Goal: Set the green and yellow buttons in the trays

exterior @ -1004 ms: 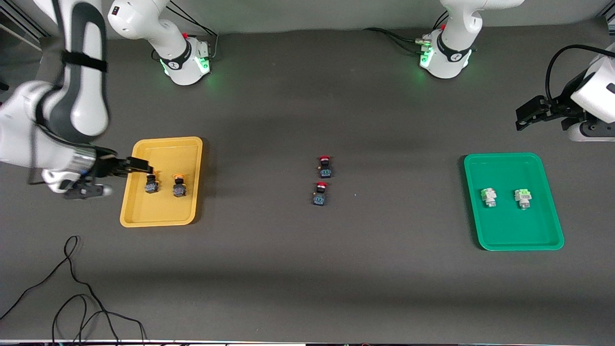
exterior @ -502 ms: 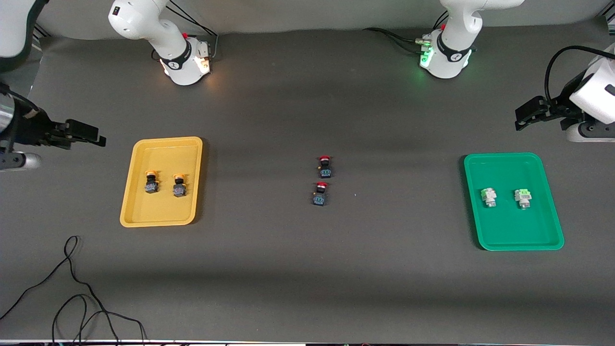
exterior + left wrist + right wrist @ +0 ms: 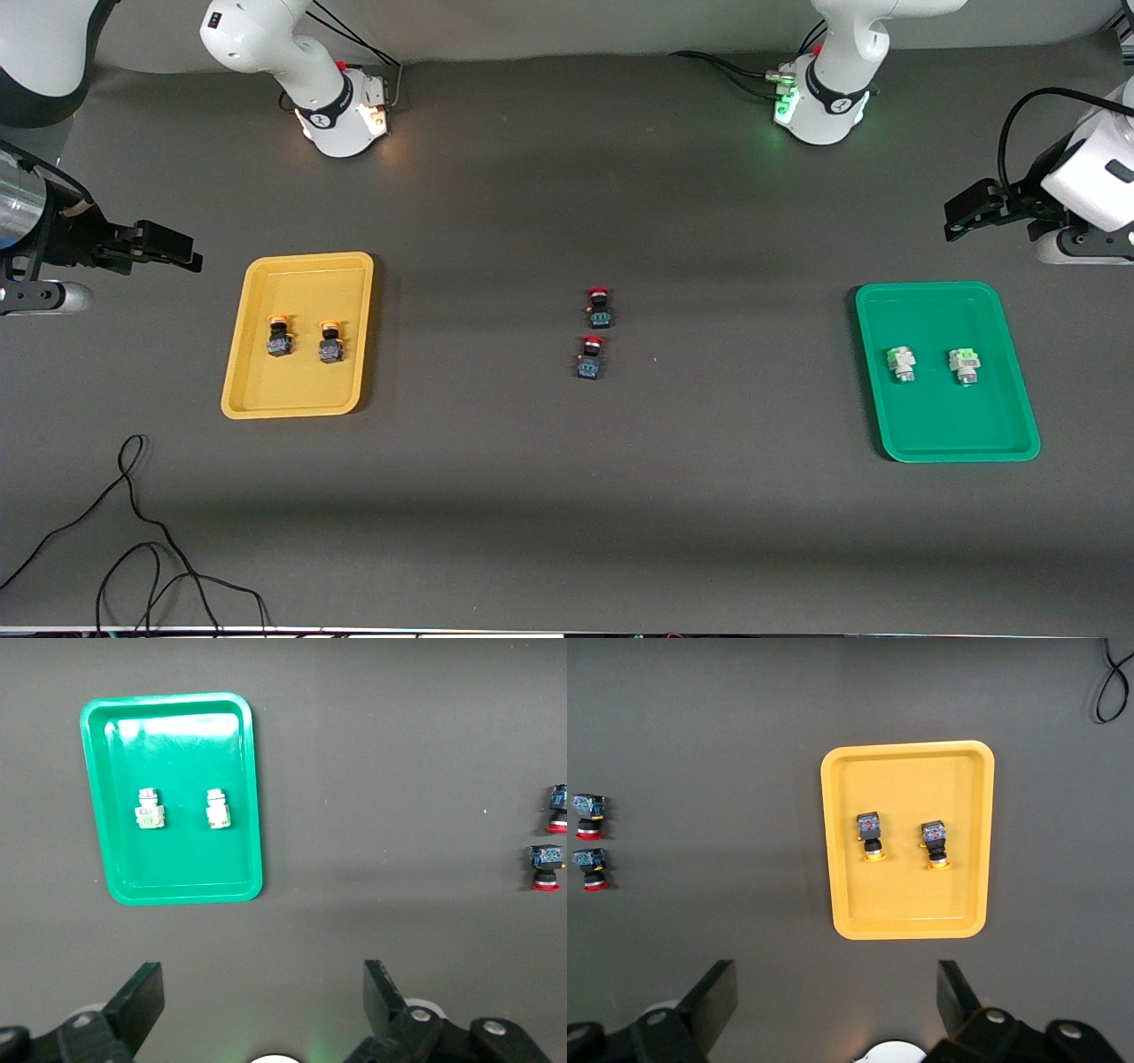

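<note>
- The right gripper (image 3: 182, 252), jaws wide and empty, hangs over the right arm's end of the table.
- The yellow tray (image 3: 266, 403) holds two yellow buttons (image 3: 280, 338): orange caps, black bodies.
- The green tray (image 3: 957, 447), near the left arm's end, holds two green buttons (image 3: 901, 362), pale.
- The left gripper (image 3: 961, 217), wide open, waits empty.
- The buttons are probably light, stiff; pinch the body.

A robotics lab: two bench-mounted arms (image 3: 310, 80) on a dark mat (image 3: 567, 496).
</note>
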